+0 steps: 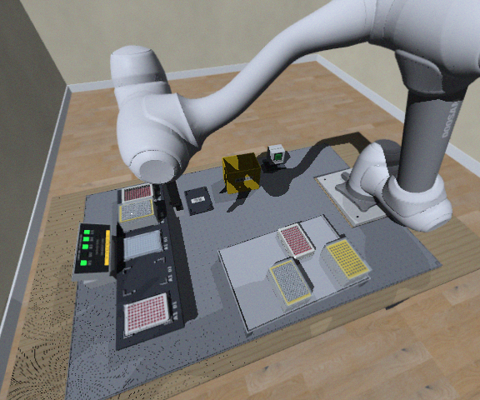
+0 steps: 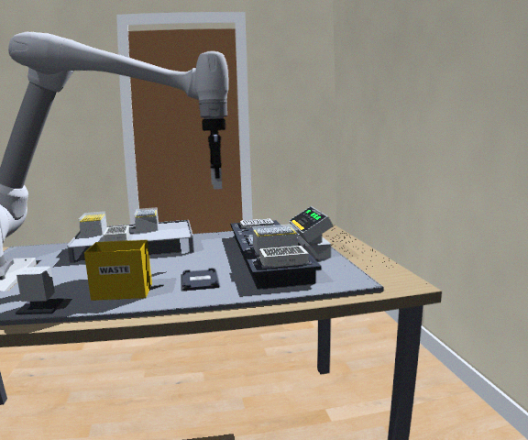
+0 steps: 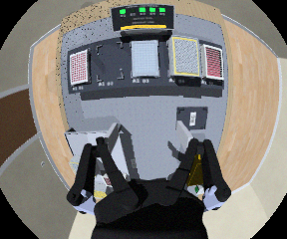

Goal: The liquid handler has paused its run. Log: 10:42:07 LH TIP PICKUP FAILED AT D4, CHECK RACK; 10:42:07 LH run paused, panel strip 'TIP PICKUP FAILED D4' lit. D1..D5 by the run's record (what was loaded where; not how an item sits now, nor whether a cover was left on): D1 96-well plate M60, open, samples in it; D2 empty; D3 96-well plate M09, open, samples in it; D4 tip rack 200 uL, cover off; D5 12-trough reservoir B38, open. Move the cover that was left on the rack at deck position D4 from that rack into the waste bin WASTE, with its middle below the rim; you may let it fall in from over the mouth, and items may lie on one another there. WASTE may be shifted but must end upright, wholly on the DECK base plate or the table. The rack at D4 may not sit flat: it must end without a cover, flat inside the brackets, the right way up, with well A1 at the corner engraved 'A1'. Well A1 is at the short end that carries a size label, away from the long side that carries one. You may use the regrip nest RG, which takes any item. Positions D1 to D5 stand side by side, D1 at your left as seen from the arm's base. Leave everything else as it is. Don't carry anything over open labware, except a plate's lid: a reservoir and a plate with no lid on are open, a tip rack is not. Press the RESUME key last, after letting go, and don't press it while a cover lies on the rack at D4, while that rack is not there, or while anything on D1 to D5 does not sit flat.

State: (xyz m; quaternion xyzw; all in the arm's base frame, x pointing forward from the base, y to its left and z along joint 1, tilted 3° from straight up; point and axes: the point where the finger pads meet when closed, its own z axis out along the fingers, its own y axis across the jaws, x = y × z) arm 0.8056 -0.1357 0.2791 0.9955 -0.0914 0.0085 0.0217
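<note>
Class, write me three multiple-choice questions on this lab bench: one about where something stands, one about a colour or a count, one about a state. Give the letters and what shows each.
1. Where does the gripper hang?
A. inside the bin
B. high above the deck row
C. on the side platform

2. What colour is the WASTE bin?
A. yellow
B. red
C. blue

3. How do the fingers stand?
A. shut on a cover
B. shut on a plate
C. apart, holding nothing

Answers
1. B: in the exterior view the gripper hangs in front of the door, well above the labware.
2. A: the box walls are yellow in the top and exterior views.
3. C: the wrist view shows the two fingers spread with only the table between them.
</note>
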